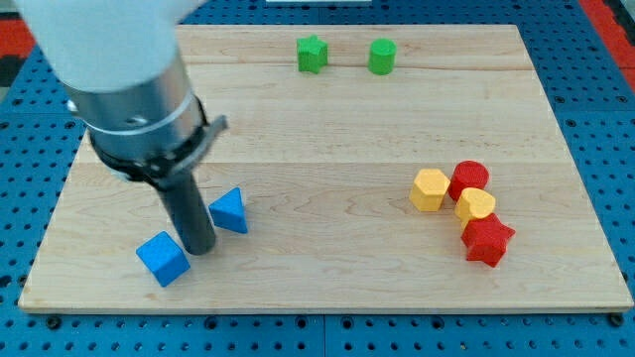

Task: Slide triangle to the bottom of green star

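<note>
Tip (pixel 199 248): between blue cube (pixel 163 260) and blue triangle (pixel 230 210), touching or nearly touching both.
Jaws: none; plain rod.
Green star (pixel 312 54): far, well apart from the triangle.

Your tip (pixel 199 248) rests on the wooden board (pixel 298 149) near its lower-left corner, wedged between two blue blocks. The blue triangle (pixel 230 210) sits just to the tip's right and slightly above, touching or nearly touching the rod. The blue cube (pixel 163 259) lies just to the tip's left and a little lower. Far up and to the right of the tip, near the board's top edge, stand the green star (pixel 312 54) and, right of it, the green cylinder (pixel 382 56). Well off to the tip's right, a cluster holds the yellow hexagon (pixel 430 189), red cylinder (pixel 469 178), yellow heart (pixel 475 205) and red star (pixel 487 240).
</note>
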### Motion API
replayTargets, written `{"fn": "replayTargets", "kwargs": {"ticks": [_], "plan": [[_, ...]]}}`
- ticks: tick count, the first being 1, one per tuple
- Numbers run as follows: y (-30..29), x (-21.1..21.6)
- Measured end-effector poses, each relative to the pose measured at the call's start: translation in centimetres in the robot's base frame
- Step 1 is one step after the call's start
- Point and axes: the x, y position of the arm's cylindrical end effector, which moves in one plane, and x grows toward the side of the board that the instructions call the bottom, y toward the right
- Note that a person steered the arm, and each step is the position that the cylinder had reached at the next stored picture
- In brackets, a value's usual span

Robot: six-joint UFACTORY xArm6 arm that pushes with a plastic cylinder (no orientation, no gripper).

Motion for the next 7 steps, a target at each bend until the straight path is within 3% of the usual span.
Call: {"fn": "replayTargets", "kwargs": {"ticks": [2, 3, 7], "plan": [[1.5, -12.1], [1.2, -14.1], [1.4, -14.1]]}}
